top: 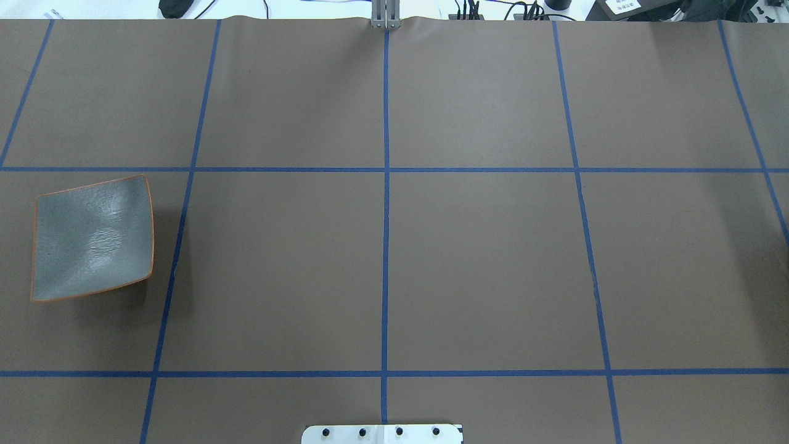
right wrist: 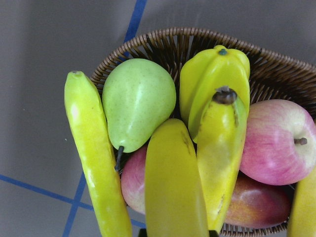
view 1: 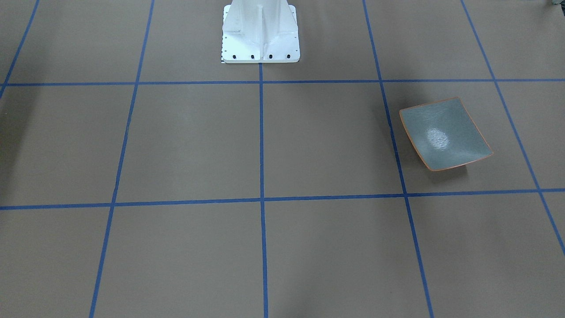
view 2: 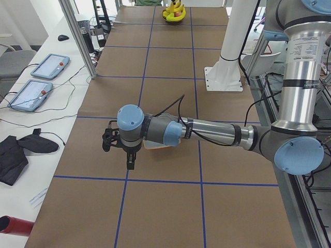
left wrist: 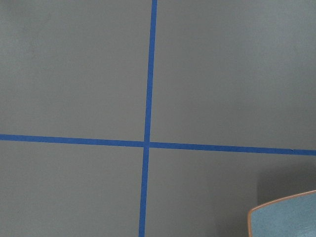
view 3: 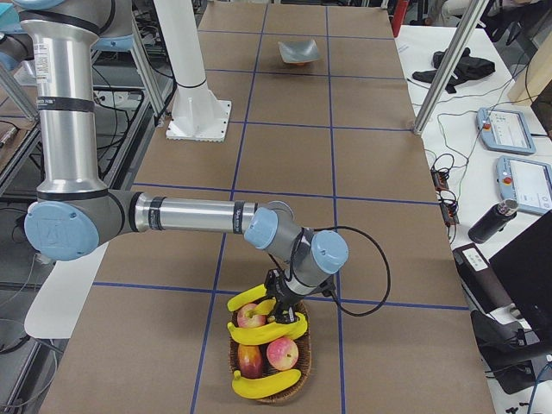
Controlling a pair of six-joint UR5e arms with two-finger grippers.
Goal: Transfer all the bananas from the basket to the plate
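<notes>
Several yellow bananas [right wrist: 173, 182] lie in a wicker basket [right wrist: 276, 69] with other fruit, also seen in the exterior right view [view 3: 267, 332]. My right gripper [view 3: 285, 296] is at the basket's bananas; I cannot tell if it is open or shut. The grey-green plate [top: 92, 237] with an orange rim sits empty at the table's left end, also in the front view [view 1: 446, 134]. My left gripper [view 2: 120, 147] hovers beside the plate [view 2: 155, 146], which the wrist mostly hides; I cannot tell its state. A plate corner [left wrist: 286, 217] shows in the left wrist view.
A green pear [right wrist: 138, 101], a starfruit [right wrist: 212, 79] and red apples [right wrist: 276, 140] share the basket. The white robot base [view 1: 260, 33] stands at the table's robot side. Blue tape lines [top: 385, 246] grid the brown table. Neither arm shows in the overhead or front views.
</notes>
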